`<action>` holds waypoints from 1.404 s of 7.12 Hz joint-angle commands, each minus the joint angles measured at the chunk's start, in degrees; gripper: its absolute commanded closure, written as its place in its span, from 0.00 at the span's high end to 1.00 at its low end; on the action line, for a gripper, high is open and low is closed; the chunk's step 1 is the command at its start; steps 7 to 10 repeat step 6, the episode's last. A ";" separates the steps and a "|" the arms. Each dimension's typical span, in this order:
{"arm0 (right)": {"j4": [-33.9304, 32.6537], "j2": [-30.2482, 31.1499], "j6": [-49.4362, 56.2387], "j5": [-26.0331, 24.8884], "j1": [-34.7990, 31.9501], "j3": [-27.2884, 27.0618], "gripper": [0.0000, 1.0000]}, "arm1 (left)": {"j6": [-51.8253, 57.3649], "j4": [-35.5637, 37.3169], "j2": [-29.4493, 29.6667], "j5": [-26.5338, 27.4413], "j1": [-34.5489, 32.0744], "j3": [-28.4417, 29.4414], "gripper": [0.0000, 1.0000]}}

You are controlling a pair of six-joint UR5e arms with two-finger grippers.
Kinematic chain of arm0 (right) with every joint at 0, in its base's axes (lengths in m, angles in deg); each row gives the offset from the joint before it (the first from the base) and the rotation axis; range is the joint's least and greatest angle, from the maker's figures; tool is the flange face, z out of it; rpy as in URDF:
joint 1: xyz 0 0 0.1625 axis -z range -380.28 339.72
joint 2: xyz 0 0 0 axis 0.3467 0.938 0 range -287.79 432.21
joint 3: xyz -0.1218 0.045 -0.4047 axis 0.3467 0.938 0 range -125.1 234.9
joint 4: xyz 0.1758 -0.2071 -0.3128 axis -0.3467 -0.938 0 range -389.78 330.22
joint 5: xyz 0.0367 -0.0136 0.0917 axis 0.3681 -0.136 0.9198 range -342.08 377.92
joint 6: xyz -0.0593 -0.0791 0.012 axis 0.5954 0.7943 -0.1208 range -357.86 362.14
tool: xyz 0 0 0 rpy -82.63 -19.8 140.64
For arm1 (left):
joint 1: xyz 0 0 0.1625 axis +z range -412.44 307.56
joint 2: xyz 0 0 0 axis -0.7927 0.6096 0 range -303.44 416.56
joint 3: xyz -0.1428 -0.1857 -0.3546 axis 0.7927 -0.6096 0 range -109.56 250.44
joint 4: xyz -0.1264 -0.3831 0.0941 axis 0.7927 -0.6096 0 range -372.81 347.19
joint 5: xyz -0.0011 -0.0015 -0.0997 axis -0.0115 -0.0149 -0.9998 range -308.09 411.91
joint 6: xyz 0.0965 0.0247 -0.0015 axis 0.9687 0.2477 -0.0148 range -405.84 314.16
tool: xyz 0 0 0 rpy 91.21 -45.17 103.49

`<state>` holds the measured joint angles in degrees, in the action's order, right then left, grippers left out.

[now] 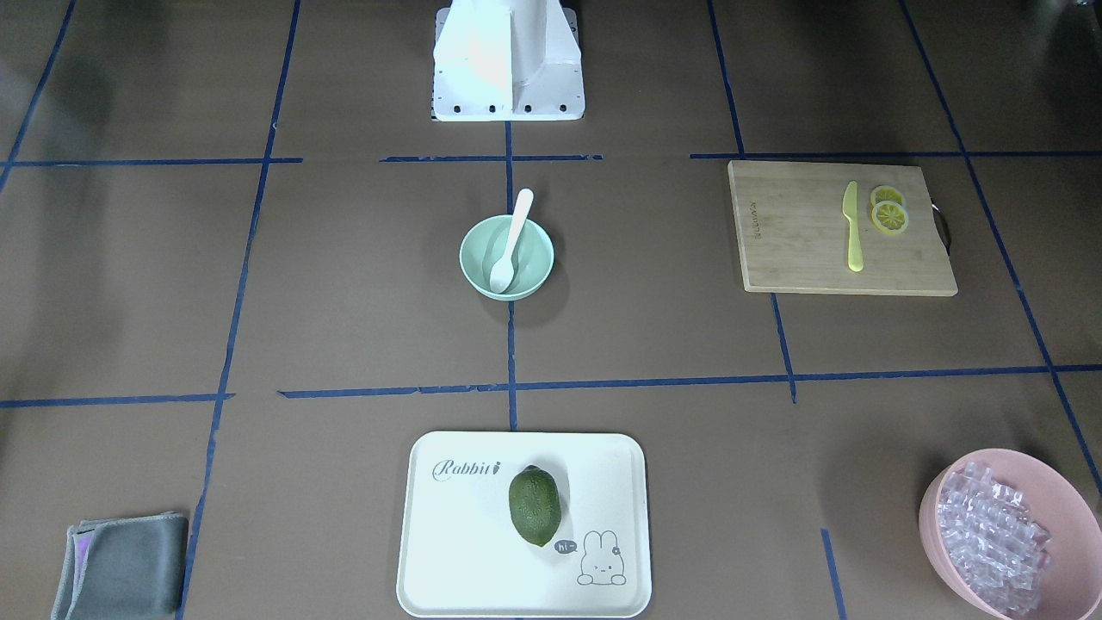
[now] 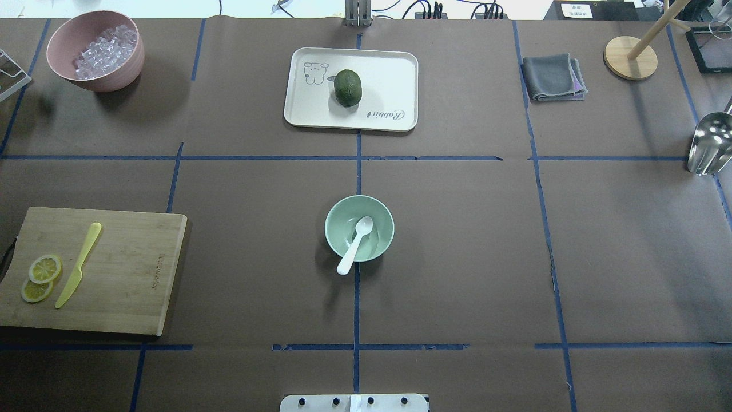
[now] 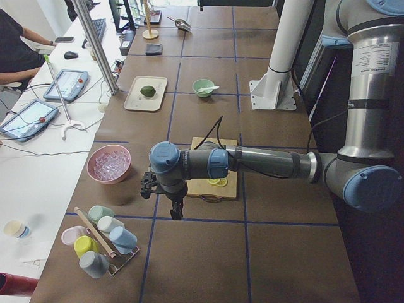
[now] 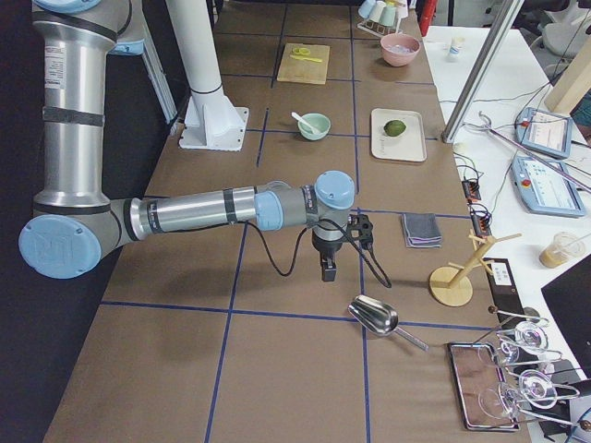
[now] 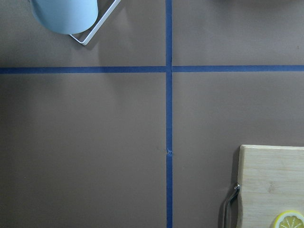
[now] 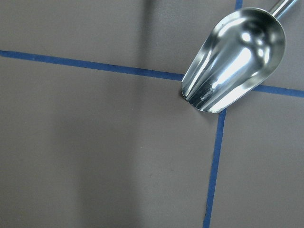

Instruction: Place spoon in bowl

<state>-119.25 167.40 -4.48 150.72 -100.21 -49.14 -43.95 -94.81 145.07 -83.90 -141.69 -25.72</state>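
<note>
The white spoon [image 1: 514, 234] lies in the mint-green bowl [image 1: 474, 251] at the table's middle, scoop on the bowl's floor and handle leaning over the rim toward the robot's base. Both also show in the overhead view, the spoon [image 2: 358, 240] inside the bowl [image 2: 337, 228]. The left gripper [image 3: 176, 212] hangs over the table's left end, near the cutting board and far from the bowl. The right gripper [image 4: 328, 270] hangs over the right end, near a metal scoop. Each shows only in a side view, so I cannot tell whether it is open or shut.
A cutting board [image 2: 131, 269] holds a yellow knife [image 2: 79, 265] and lemon slices. A white tray [image 2: 389, 74] carries a green fruit [image 2: 347, 87]. A pink bowl [image 2: 108, 77] of clear cubes, a grey cloth [image 2: 552, 76], a metal scoop [image 6: 235, 59] and a cup rack [image 3: 101, 243] stand around the edges.
</note>
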 commanded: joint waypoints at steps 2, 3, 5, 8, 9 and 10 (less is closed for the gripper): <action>-0.18 -0.18 0.11 3.09 -1.02 1.64 1.00 | 0.22 0.09 0.08 0.10 0.04 0.01 1.00; -0.18 -0.18 0.11 3.09 -0.94 1.64 1.00 | 0.22 0.18 0.08 0.19 0.12 -0.07 1.00; -0.09 -0.27 0.11 3.00 -0.94 1.82 1.00 | 0.22 0.18 0.00 0.19 0.21 -0.34 1.00; 0.17 -0.35 0.11 3.00 -1.02 2.34 1.00 | 0.22 0.18 0.00 0.19 0.21 -0.51 1.00; 0.17 -0.35 0.11 3.00 -1.02 2.34 1.00 | 0.22 0.18 0.00 0.19 0.21 -0.51 1.00; 0.17 -0.35 0.11 3.00 -1.02 2.34 1.00 | 0.22 0.18 0.00 0.19 0.21 -0.51 1.00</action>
